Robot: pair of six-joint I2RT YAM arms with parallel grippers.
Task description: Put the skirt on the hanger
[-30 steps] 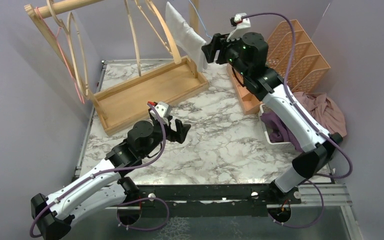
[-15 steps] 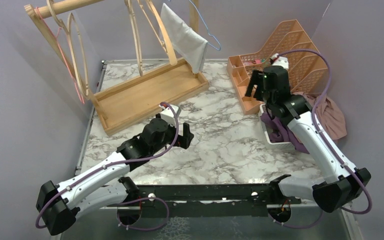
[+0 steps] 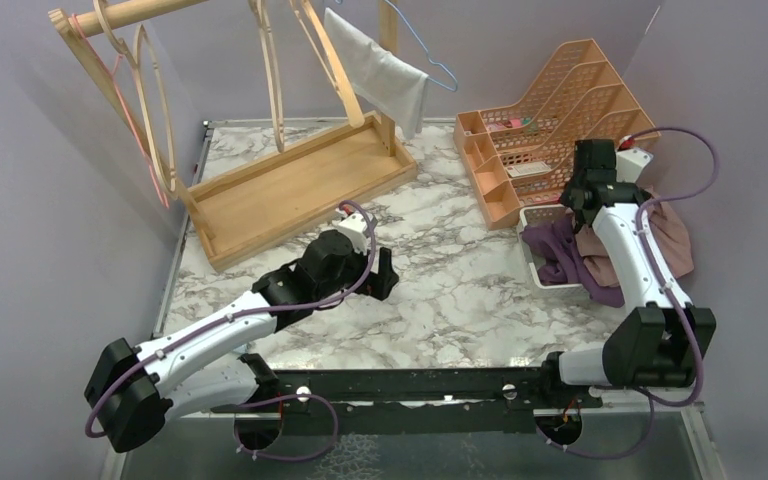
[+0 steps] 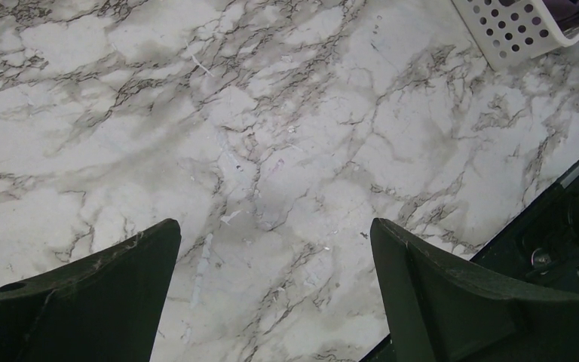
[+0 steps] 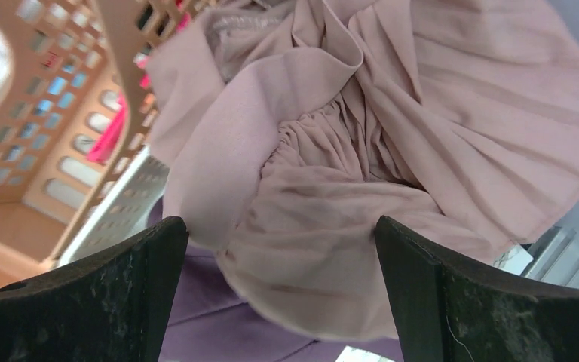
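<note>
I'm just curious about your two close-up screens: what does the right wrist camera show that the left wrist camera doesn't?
Only the right wrist view shows the pink skirt, bunched up, and the orange desk rack. Only the left wrist view shows the bare marble table and a black rail at its edge. Both show a white basket with holes, and each camera's own open gripper: the left gripper and the right gripper.

We see white shells on the left arm [image 3: 205, 335] and right arm [image 3: 632, 255], black housings at each joint, and a purple cable [image 3: 680, 130] looping along each. The left pincer [image 4: 271, 234] and right pincer [image 5: 279, 226] have broad matte-black fingers [image 5: 83, 302], faintly scuffed.
</note>
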